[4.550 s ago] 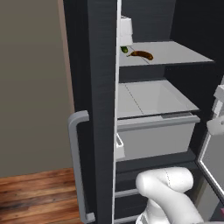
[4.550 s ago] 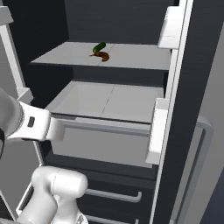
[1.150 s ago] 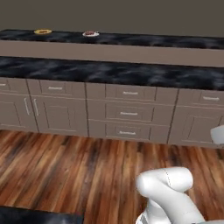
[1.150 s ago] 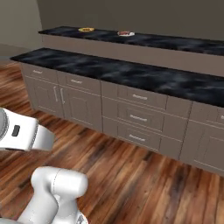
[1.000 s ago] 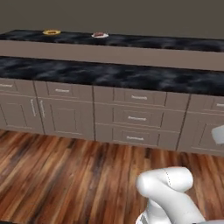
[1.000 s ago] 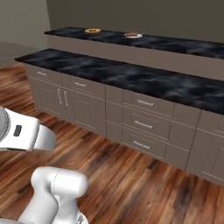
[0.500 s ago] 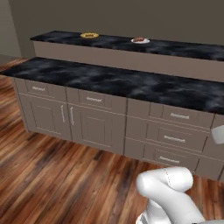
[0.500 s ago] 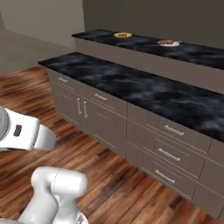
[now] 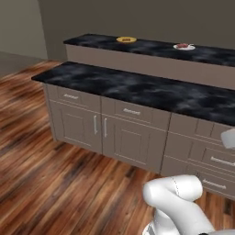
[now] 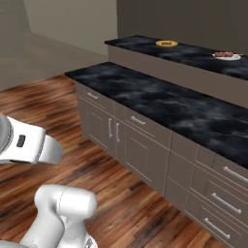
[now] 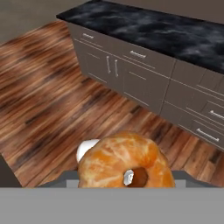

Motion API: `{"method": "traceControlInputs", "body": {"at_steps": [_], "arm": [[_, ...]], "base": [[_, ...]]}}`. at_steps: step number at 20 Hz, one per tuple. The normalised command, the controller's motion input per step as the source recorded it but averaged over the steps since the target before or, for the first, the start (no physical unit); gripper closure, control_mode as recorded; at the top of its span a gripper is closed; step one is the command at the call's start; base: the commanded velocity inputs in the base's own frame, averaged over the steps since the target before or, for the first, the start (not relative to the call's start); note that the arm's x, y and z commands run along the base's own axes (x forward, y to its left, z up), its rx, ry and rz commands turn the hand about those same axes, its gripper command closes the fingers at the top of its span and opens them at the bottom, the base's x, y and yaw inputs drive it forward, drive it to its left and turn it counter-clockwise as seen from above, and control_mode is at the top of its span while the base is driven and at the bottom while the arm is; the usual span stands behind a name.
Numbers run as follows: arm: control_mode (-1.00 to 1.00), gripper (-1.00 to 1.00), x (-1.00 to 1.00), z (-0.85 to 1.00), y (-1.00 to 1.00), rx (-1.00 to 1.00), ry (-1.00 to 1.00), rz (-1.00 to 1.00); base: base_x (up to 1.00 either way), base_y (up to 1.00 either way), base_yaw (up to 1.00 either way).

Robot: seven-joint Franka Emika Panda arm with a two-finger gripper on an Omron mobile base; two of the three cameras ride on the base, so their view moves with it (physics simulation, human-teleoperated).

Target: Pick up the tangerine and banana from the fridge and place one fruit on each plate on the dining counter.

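gripper (image 11: 127, 186): closed on tangerine (image 11: 124, 162), fruit fills the jaws | yellow plate (image 9: 126, 40) + white plate (image 9: 184, 47): on dining counter (image 9: 151, 46), well apart, behind lower counter (image 9: 137, 89)

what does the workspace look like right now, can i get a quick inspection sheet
surface: dining counter, glossy black marbled top, raised behind a lower black counter.
job's things: tangerine close in front of the hand camera, apparently held in the claw; yellow-orange plate looks empty; white plate carries something dark reddish, too small to identify.
clutter: nothing seen.
claw: fingers hidden by the tangerine, seemingly shut on it.
cables: nothing seen.
surroundings: taupe cabinets with bar handles, wood floor.
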Motion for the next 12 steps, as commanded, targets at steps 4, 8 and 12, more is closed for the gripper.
{"method": "traceControlInputs", "body": {"at_steps": [4, 8, 12], "arm": [[1.0, 1.0, 0.0, 0.0, 0.0, 0.0, 0.0, 0.0], [1.0, 1.0, 0.0, 0.0, 0.0, 0.0, 0.0, 0.0], [1.0, 1.0, 0.0, 0.0, 0.0, 0.0, 0.0, 0.0]], "base": [[0.98, 0.96, 0.08], [1.0, 0.55, 0.2], [1.0, -0.02, 0.48]]}}
